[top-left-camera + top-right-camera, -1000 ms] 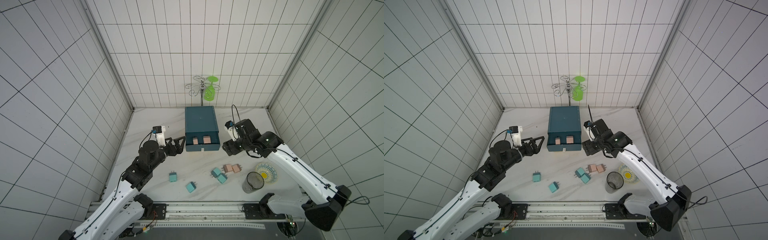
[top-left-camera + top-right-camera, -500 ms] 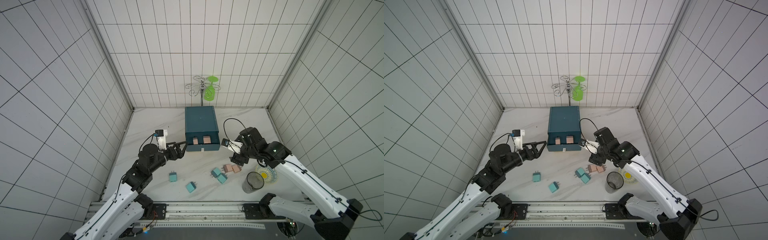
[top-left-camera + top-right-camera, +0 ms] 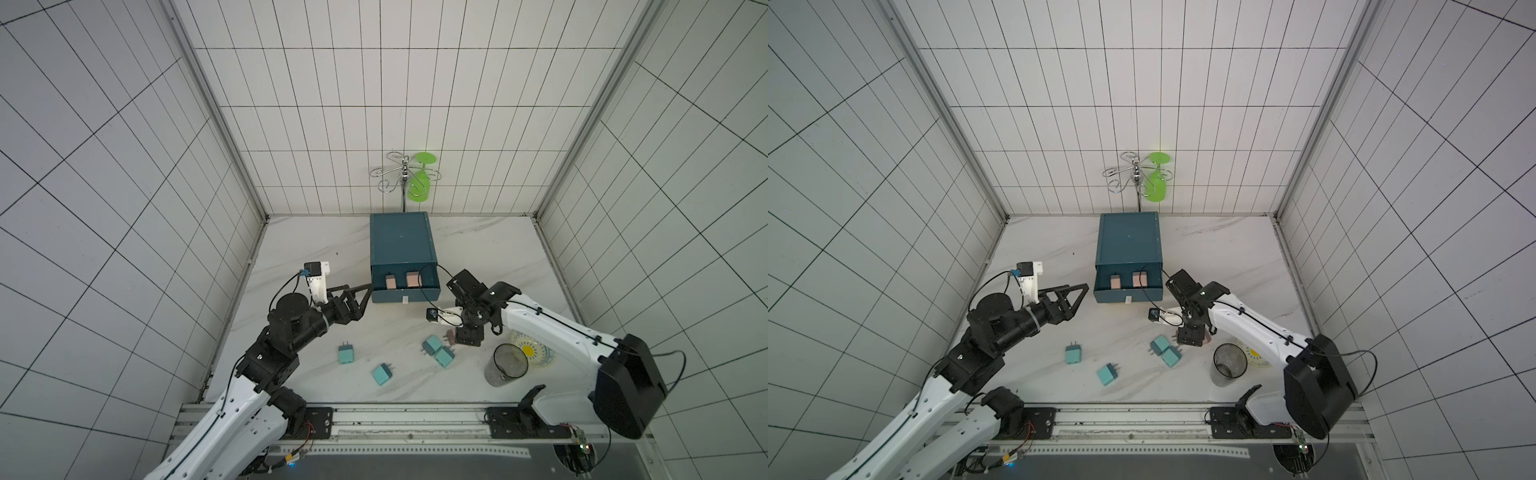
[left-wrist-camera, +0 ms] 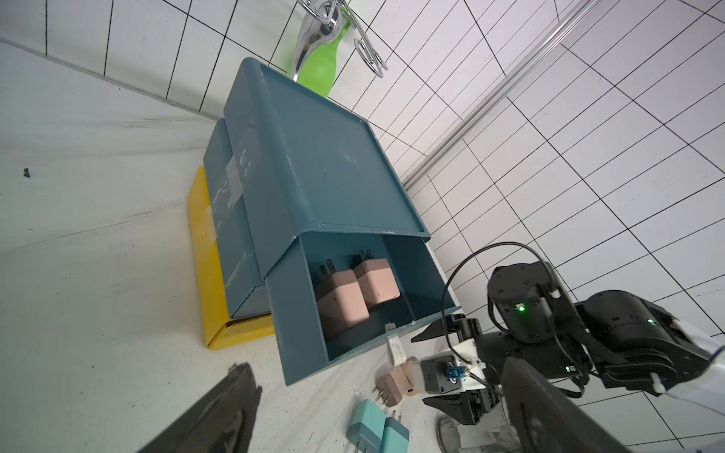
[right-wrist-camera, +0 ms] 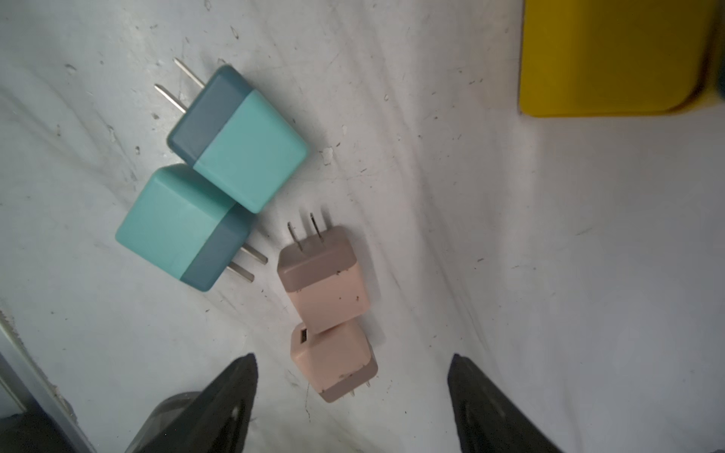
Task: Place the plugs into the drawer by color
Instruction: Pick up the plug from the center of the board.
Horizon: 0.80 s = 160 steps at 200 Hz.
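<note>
The two pink plugs (image 5: pixel 326 290) on the bench (image 5: pixel 510 255), right of the teal plugs (image 5: pixel 251 157), are touching each other. So the right pincer (image 5: pixel 353 357) could be grabbing one and knocking the other away, or bumping a teal one. The right arm is pointing straight down over them, jaws apart, holding nothing. The left pincer (image 3: pixel 360 296) is hanging wide open and empty, just left of the open drawer (image 3: pixel 401 245), where two more pink plugs (image 3: pixel 412 279) are sitting.

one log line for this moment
left hand: open, empty | right hand: open over pink plug on table | top drawer: open, two pink plugs inside | teal plugs: four on table
</note>
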Tool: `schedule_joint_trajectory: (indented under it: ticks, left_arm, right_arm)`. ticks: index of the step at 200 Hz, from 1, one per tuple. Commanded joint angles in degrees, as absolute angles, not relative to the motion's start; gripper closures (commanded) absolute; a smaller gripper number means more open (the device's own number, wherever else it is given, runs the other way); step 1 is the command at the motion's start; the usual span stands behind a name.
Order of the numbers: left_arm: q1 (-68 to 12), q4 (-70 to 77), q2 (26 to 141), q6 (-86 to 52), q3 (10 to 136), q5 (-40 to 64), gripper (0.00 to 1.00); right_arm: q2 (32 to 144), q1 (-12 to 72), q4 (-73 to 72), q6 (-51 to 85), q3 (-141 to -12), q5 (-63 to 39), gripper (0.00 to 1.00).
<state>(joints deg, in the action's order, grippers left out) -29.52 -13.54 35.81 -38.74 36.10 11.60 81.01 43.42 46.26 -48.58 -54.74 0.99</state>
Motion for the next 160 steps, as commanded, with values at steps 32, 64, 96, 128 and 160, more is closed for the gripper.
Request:
schedule_joint_trajectory:
  ticks: [32,64,96,128,160]
  left_arm:
    - [-29.25,-14.75,34.54,-38.32,37.53,11.16,0.01]
    - [-29.23,-14.73,35.11,-38.34,37.62,11.28,0.01]
    - [-29.22,-14.59,35.15,-38.25,37.51,10.99,0.01]
    - [-29.27,-14.41,35.96,-38.32,37.47,11.25,0.01]
    - [-29.26,-14.17,36.93,-38.10,37.35,10.68,0.01]
  right_arm:
    - [86.56,42.98,40.57,-49.39,-50.62,0.08,0.16]
    - [90.94,43.09,40.60,-50.32,-51.27,0.70,0.20]
    - [94.40,43.83,40.53,-50.40,-51.85,2.09,0.23]
    - [94.60,46.14,41.56,-50.47,-52.20,3.92,0.34]
    - [92.57,48.57,43.27,-50.71,-51.86,5.94,0.51]
